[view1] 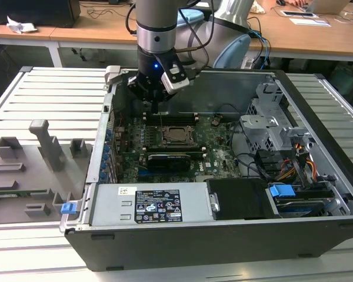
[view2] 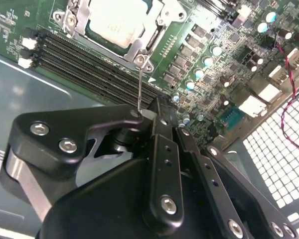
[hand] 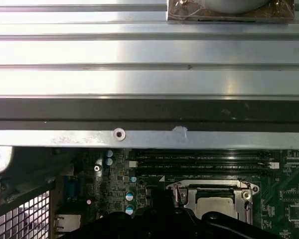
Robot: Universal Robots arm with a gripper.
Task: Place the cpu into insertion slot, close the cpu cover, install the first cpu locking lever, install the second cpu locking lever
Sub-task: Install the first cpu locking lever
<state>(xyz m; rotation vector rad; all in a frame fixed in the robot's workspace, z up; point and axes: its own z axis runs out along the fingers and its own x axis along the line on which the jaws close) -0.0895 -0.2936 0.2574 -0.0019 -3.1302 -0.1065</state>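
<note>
Closed gripper rests against a thin locking lever [view2: 139,89] just ahead of the covered chip [view2: 117,22]; steady, level pressure should seat it.

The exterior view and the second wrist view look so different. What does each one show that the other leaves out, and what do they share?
The exterior view alone takes in the whole computer case, its blue drive latch, the graphics card and the grey fixture tray beside it. The second wrist view alone gives a close look at a thin lever wire running up from the gripper to the socket corner. Both show the cpu seated in the insertion slot and the memory slots.
</note>
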